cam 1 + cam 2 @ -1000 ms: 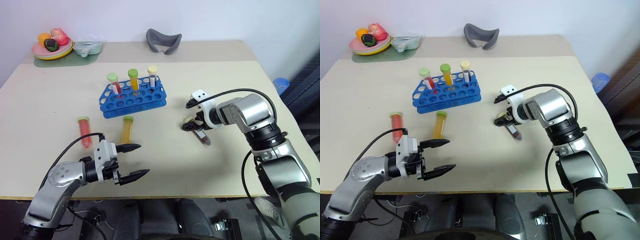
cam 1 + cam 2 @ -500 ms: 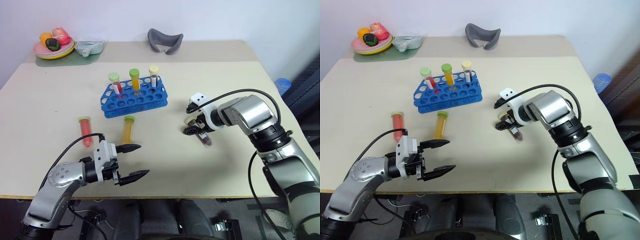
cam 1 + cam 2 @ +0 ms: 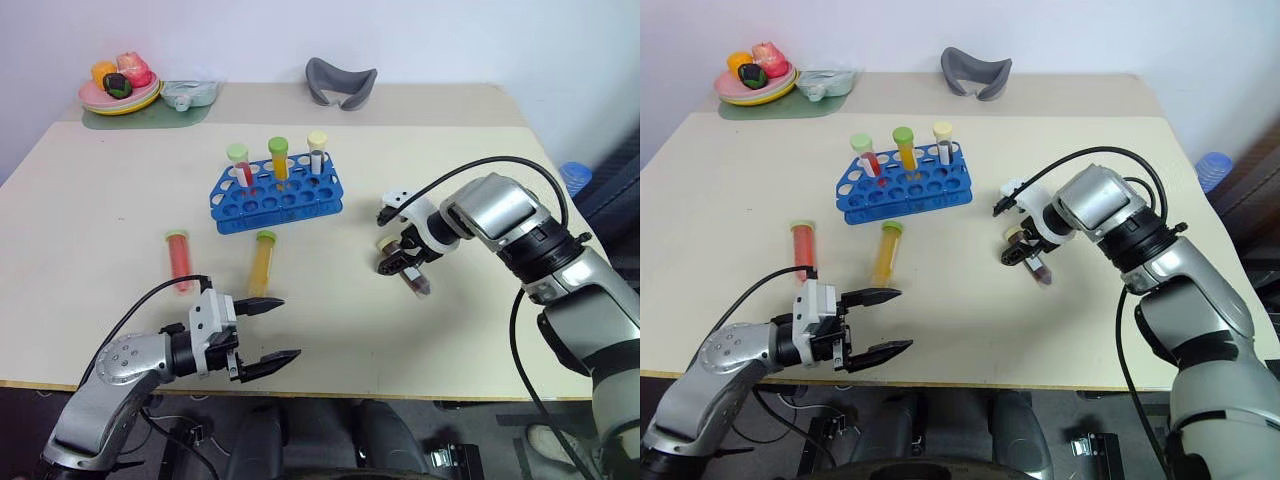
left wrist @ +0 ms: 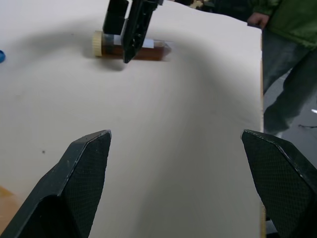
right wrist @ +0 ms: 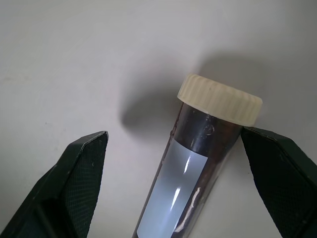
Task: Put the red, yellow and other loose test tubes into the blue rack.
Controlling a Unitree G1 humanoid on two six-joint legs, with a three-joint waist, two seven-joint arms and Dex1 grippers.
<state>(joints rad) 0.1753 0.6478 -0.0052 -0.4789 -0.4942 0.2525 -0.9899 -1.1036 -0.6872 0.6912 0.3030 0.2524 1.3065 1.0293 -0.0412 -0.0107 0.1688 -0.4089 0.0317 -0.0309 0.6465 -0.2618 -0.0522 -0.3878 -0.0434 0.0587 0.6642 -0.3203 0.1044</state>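
The blue rack (image 3: pixel 278 190) stands mid-table with three capped tubes upright in its back row. Two loose test tubes lie in front of it: a red one (image 3: pixel 180 258) and an orange-yellow one (image 3: pixel 261 262). A dark brown tube with a cream cap (image 3: pixel 412 278) lies to the right. My right gripper (image 3: pixel 400 255) points down over it, open, with the tube (image 5: pixel 198 168) between the fingers and its cap close to one finger (image 5: pixel 277 168). My left gripper (image 3: pixel 290 327) hangs open and empty near the table's front edge, short of the orange-yellow tube.
A plate of toy fruit (image 3: pixel 120 90) and a clear item on a green mat (image 3: pixel 190 95) sit at the back left. A grey curved object (image 3: pixel 340 82) lies at the back centre. A person in green (image 4: pixel 292 25) stands beyond the table's right edge.
The camera has shifted. My right wrist has turned over the brown tube while staying above it. The left gripper has kept its place.
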